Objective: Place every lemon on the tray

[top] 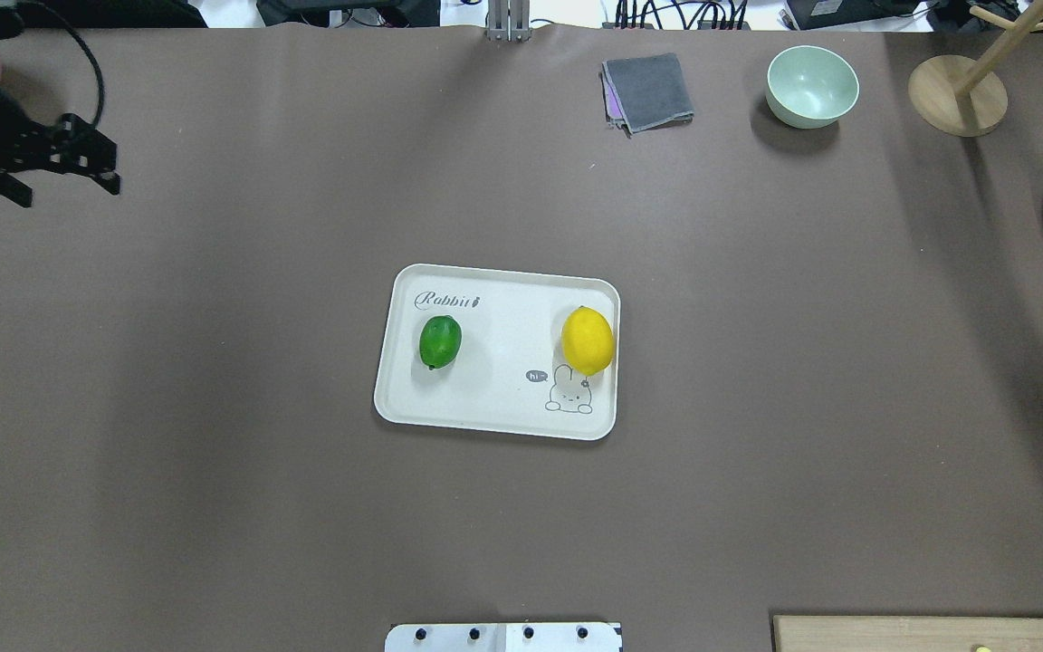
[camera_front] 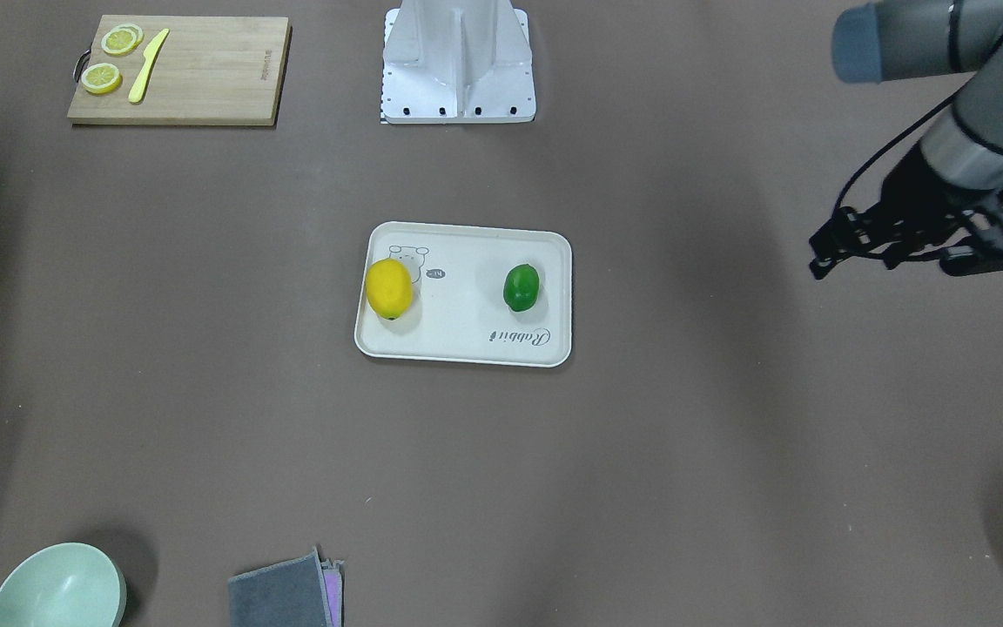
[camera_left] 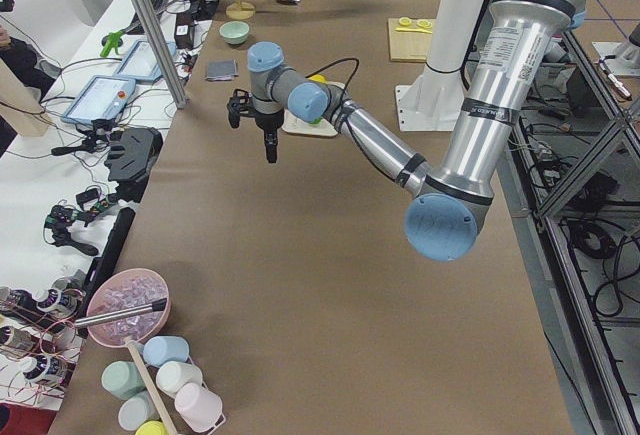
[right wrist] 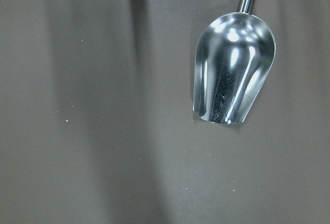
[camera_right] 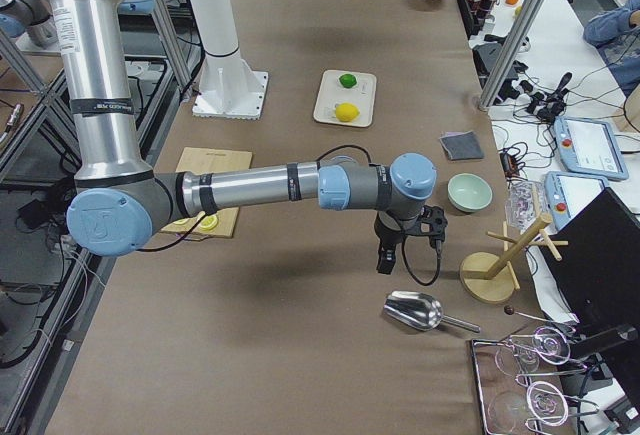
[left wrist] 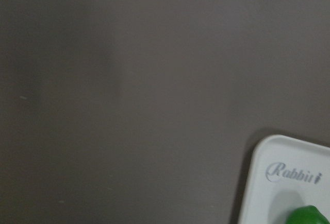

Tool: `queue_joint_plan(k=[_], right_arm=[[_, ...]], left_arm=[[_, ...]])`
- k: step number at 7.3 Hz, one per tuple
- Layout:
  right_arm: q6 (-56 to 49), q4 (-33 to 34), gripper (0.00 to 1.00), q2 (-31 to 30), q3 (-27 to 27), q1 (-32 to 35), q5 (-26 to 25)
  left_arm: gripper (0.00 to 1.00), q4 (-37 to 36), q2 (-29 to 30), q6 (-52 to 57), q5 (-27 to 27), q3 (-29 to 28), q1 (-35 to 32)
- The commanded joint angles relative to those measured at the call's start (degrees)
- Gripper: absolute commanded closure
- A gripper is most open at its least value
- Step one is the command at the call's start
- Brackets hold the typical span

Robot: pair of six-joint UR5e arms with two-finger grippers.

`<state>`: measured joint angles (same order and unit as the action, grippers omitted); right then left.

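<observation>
You saw an off-white tray (top: pixel 503 344) with grey "Rabbit" script and a bunny outline, a bright yellow lemon (top: pixel 588 340), a glossy green lemon (top: pixel 440 341), and a brown tabletop (top: pixel 214 453).

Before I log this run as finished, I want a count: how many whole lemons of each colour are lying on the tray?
Yellow lemon: 1
Green lemon: 1
Total on the tray: 2
</observation>
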<state>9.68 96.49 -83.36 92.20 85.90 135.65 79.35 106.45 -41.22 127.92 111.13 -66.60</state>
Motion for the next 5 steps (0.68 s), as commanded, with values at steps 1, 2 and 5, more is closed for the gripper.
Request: queue_joint_plan(k=[1, 2, 5], right_arm=[[0.16, 0.02, 0.00, -0.40, 0.34, 0.06, 0.49], [0.25, 1.41, 0.00, -0.22, 0.95, -0.03, 0.66], [0.17, 1.51, 0.00, -0.48, 0.69, -0.03, 0.49]], left_arm=[[0.02, -8.95, -6.46, 19.96, -0.21, 1.81, -10.61], [0.02, -5.38, -12.17, 28.82, -0.13, 0.50, -14.66], [0.02, 15.15, -27.22, 35.86, 0.58, -6.70, -21.20]])
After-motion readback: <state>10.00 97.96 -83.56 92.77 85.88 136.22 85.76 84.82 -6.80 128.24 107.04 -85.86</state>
